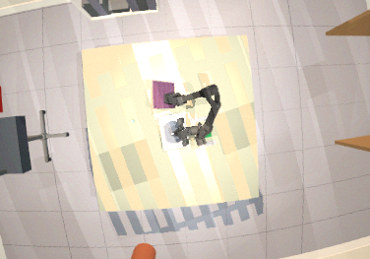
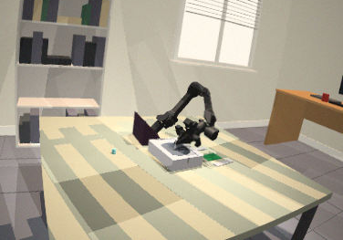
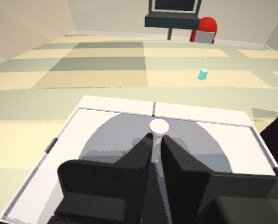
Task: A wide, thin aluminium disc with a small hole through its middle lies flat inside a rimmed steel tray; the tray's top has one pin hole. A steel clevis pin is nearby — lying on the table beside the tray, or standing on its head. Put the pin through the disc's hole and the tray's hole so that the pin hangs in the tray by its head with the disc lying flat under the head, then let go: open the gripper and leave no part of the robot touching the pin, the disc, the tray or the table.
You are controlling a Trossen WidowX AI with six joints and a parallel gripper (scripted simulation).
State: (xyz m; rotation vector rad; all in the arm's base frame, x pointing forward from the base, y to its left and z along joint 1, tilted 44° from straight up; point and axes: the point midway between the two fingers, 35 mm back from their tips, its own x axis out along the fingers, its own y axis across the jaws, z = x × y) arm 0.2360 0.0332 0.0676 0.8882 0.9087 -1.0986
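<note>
The steel clevis pin (image 3: 159, 127) is upright, head up, between the fingertips in the wrist view. My gripper (image 3: 156, 137) is shut on the pin's shank, just below the head, over the disc. The wide grey disc (image 3: 107, 135) (image 1: 169, 131) (image 2: 171, 148) lies flat inside the rimmed tray (image 3: 225, 131) (image 1: 165, 146) (image 2: 175, 163). The pin's lower end, the disc's middle hole and the tray's pin hole are hidden by the fingers, so I cannot tell whether the tip is in a hole.
A dark purple panel (image 1: 162, 95) (image 2: 142, 130) stands beside the tray. A green patch (image 2: 213, 157) lies on the tray's other side. A small cyan piece (image 1: 132, 121) (image 2: 114, 151) (image 3: 202, 74) lies on the table farther off.
</note>
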